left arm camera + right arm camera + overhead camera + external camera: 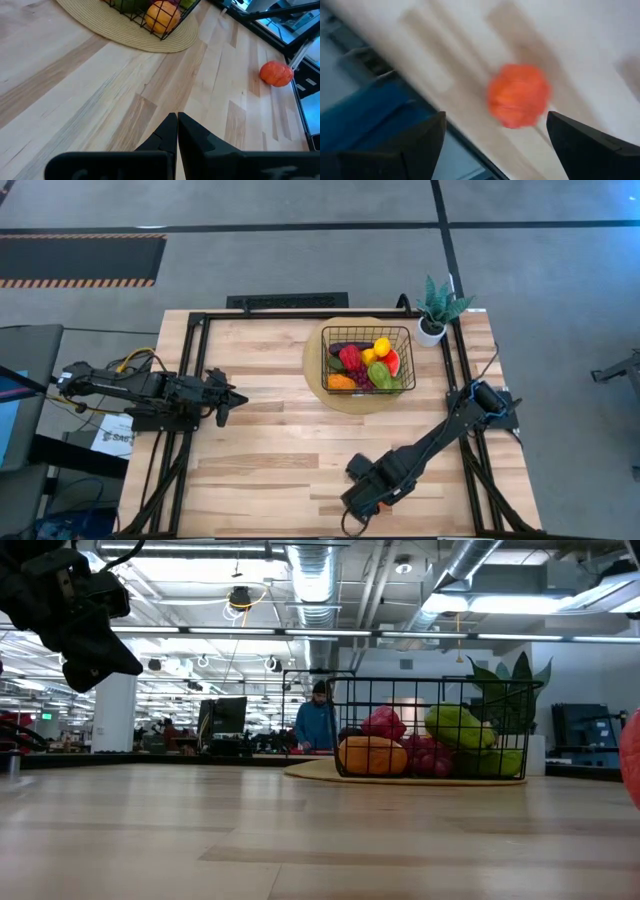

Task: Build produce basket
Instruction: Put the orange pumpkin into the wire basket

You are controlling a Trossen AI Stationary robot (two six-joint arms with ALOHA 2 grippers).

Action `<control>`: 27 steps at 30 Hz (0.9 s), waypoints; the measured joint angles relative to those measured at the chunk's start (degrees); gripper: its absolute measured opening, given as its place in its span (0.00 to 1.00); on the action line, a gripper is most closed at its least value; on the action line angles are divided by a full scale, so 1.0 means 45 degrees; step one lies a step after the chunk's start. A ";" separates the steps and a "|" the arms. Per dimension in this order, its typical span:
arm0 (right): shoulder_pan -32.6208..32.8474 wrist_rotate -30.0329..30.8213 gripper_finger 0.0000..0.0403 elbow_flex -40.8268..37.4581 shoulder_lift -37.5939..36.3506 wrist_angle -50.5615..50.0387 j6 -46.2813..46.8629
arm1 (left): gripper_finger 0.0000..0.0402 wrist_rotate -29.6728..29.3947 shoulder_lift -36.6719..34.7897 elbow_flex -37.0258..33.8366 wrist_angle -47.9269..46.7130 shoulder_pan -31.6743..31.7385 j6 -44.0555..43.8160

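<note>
The black wire basket (367, 360) stands on a round tan mat (312, 370) at the table's far right and holds several toy fruits and vegetables (420, 745). One orange fruit (518, 95) lies on the bare wood near the table's near edge; it also shows in the left wrist view as the orange fruit (276, 73). My right gripper (496, 116) hangs open above it, pointing down, one finger on either side and clear of it. In the high view my right gripper (362, 482) hides the fruit. My left gripper (236, 398) waits shut at the table's left, above the wood.
A potted green plant (437, 308) stands at the far right corner beside the basket. Black frame rails (190, 380) run along the table's edges. Bare wood (290, 430) lies between the two grippers. A person (317, 720) stands in the room beyond the table.
</note>
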 joint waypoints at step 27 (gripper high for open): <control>0.0302 -0.0682 0.94 -0.0806 0.0028 -0.0106 0.2136 | 0.00 0.0000 0.0003 0.0000 0.0000 -0.0002 0.0000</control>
